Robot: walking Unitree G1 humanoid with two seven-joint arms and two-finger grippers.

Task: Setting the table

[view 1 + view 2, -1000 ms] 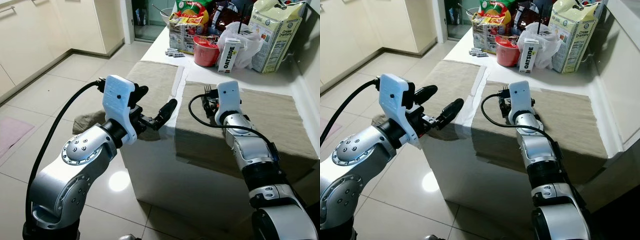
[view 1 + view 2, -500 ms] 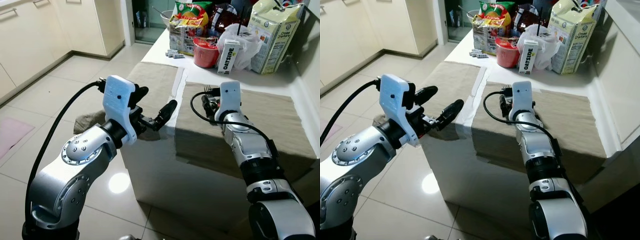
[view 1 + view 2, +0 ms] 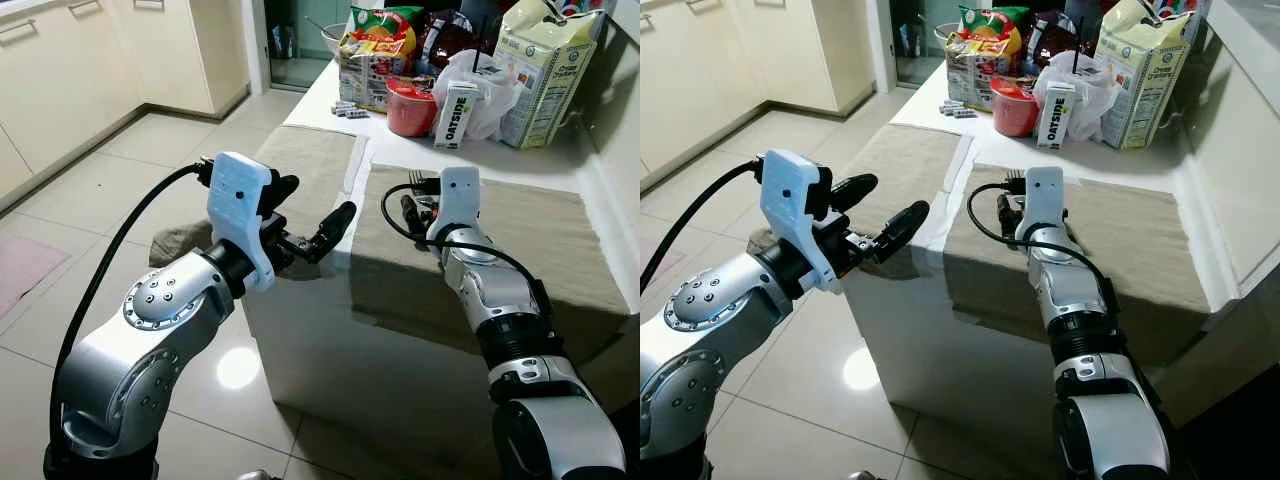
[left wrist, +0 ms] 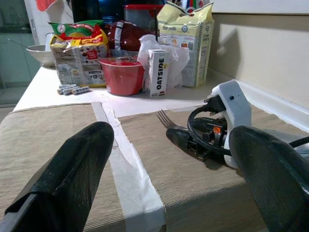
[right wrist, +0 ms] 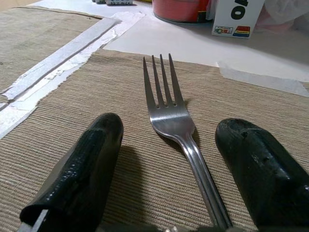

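1. Left gripper hovers off the counter's edge beside the left placemat, fingers spread, empty.
2. Fork lies flat on the right placemat, lengthwise between the right gripper's parted fingers, tines pointing away.

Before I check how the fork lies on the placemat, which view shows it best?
The right wrist view: the fork lies flat on the placemat, tines and handle clear between the open right gripper fingers. The left wrist view shows its tines from a distance; the eye views show just the tine tips beyond the gripper.
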